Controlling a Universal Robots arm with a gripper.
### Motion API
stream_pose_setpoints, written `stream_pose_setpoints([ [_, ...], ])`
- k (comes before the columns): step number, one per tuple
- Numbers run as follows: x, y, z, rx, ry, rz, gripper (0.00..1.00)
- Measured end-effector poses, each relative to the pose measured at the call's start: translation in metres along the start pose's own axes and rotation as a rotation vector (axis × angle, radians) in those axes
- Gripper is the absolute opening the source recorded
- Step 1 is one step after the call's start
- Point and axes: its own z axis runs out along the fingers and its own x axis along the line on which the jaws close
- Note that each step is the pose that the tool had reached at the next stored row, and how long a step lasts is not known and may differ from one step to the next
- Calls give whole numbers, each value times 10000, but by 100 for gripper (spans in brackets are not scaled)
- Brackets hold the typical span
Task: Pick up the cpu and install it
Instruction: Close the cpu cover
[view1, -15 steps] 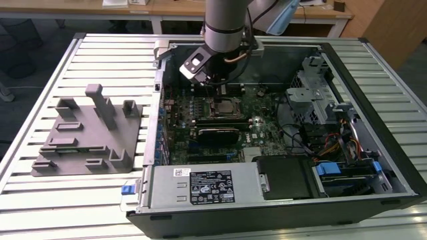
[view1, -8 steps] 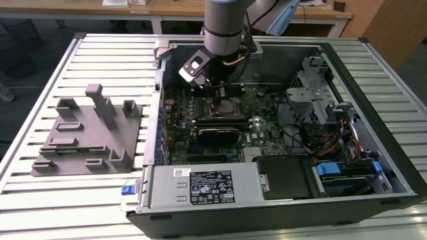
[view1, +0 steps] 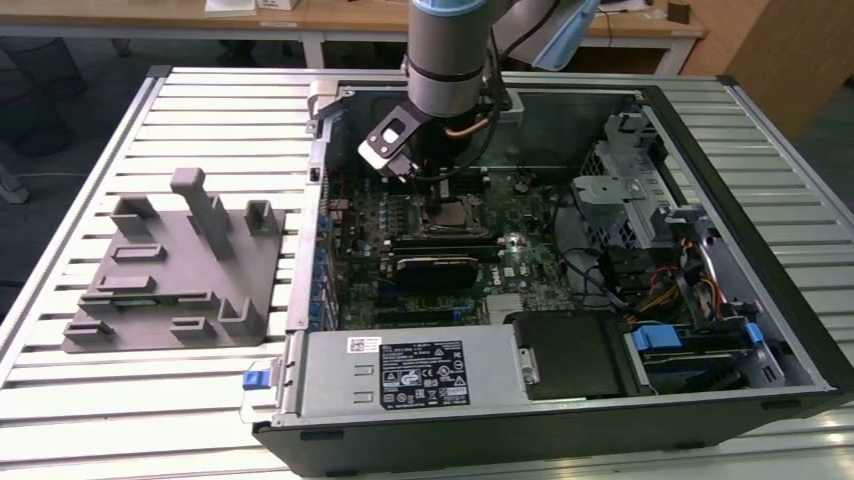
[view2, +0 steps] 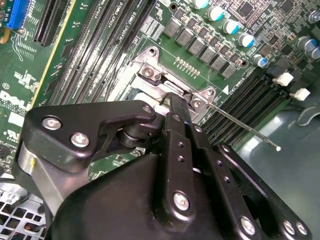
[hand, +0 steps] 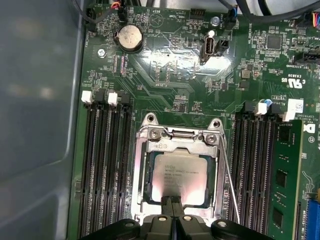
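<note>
Gripper (hand: 172, 200) pinched closed over cpu (hand: 180, 172) — flat, face-up in socket (hand: 141, 175).

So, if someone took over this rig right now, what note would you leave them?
The gripper: fingers shut, tips over the near edge of the cpu, not holding it.
The cpu: lying flat inside the socket frame on the motherboard, in the open computer case.
Done: cpu is in the socket.
Left: whether it is fully seated and latched cannot be told.
</note>
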Motion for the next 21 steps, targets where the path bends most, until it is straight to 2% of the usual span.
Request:
stream_pose_setpoints([
  [21, -7, 110, 20, 37, 3, 1, 11],
])
